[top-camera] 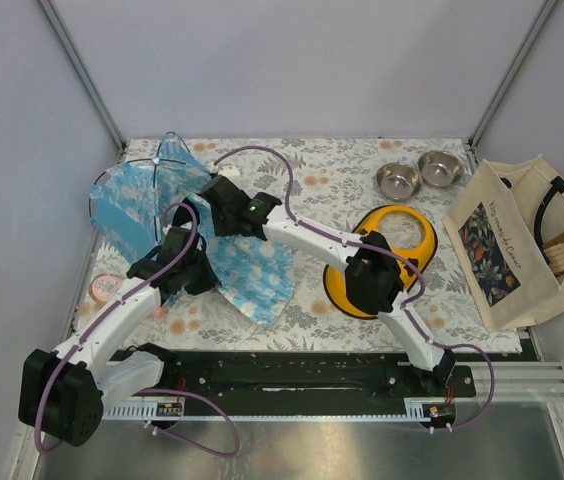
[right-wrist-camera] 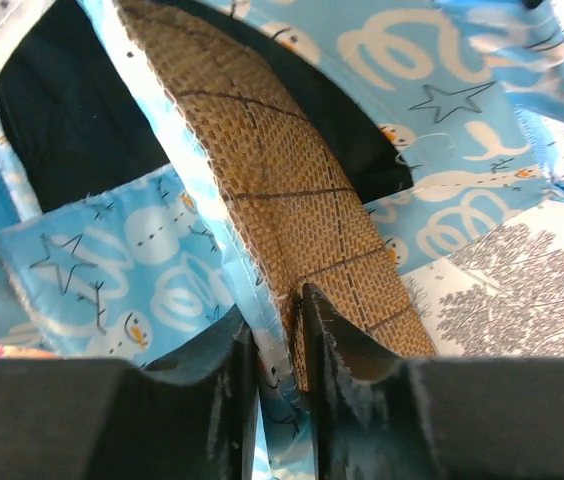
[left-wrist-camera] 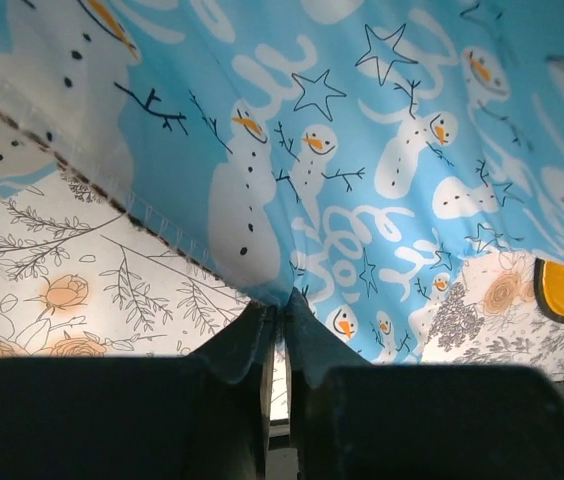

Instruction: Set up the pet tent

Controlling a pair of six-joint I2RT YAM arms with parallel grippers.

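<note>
Left gripper (left-wrist-camera: 280, 325) and right gripper (right-wrist-camera: 280, 318) each pinch the pet tent (top-camera: 147, 195) by its hem; a hard pull apart could slip the fabric free, collapsing it.

Your light-blue snowman-print cloth pet tent (left-wrist-camera: 362, 150) looked thin and smooth, with a slight sheen. Its tan backing panel (right-wrist-camera: 292, 200) was a coarse, rough weave. The two round metal bowls (top-camera: 399, 180) were polished and reflective. Cream tote bag (top-camera: 507, 250): matt canvas. Yellow curved plastic piece (top-camera: 402, 215): glossy. Floral table cover (top-camera: 342, 165): matt.
</note>
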